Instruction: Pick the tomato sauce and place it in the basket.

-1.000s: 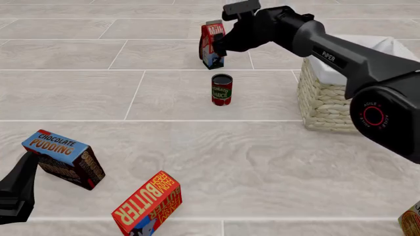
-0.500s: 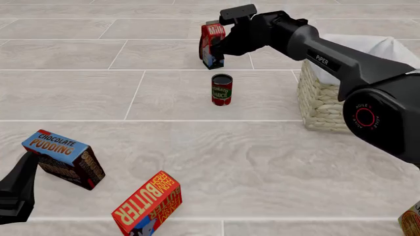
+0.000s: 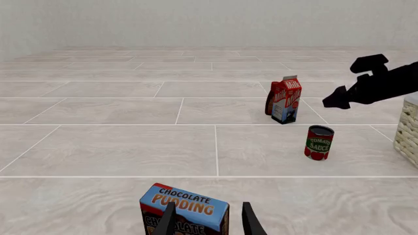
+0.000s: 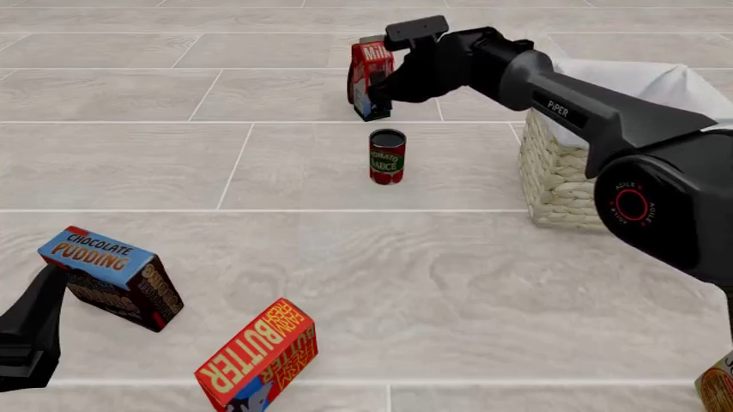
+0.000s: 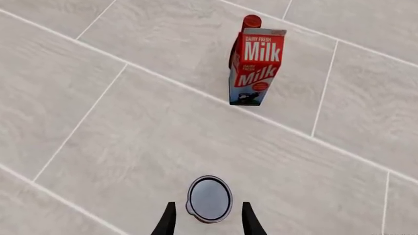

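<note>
The basket stands at the right of the scene, its white lining folded over the rim. Your right arm reaches out across it toward the far centre, and the right gripper hangs high above the tomato sauce. In the right wrist view the two fingertips sit apart, one on each side of the can's dark round top, so the fingers are open and hold nothing.

The can stands upright on the table, left of the basket and apart from it, with the milk carton beyond it on the far side.

Expect a rigid metal cylinder, probably fairly heavy for its size, with a smooth label that may slip under a light pinch. Take hold across the body at about mid-height, below the top rim, with the fingers level so that the can does not tip.

The left gripper rests at the near left, fingers apart, with the chocolate pudding box just beyond them.
</note>
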Controlling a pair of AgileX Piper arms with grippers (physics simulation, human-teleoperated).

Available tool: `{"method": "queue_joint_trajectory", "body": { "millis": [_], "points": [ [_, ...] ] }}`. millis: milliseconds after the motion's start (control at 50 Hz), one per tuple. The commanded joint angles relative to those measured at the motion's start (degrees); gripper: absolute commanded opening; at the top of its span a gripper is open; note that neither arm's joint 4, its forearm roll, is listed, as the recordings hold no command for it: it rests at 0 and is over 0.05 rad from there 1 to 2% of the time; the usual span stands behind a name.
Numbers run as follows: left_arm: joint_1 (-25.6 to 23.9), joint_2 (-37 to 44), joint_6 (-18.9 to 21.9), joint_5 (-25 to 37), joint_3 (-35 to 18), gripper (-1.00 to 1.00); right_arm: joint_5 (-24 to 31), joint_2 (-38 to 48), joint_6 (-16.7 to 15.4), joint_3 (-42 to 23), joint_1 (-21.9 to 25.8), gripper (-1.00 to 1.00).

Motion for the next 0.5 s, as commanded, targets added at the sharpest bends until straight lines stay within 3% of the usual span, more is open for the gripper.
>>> {"method": "queue_joint_trajectory", "body": {
  "millis": [20,500],
  "points": [
    [0.0,0.0,0.0,0.0,0.0,1.00,-0.1,0.4,0.2,0.1,-0.2,1.00],
    [0.0,0.0,0.0,0.0,0.0,1.00,-0.7,1.5,0.5,0.4,-0.4,1.00]
  ]
}}
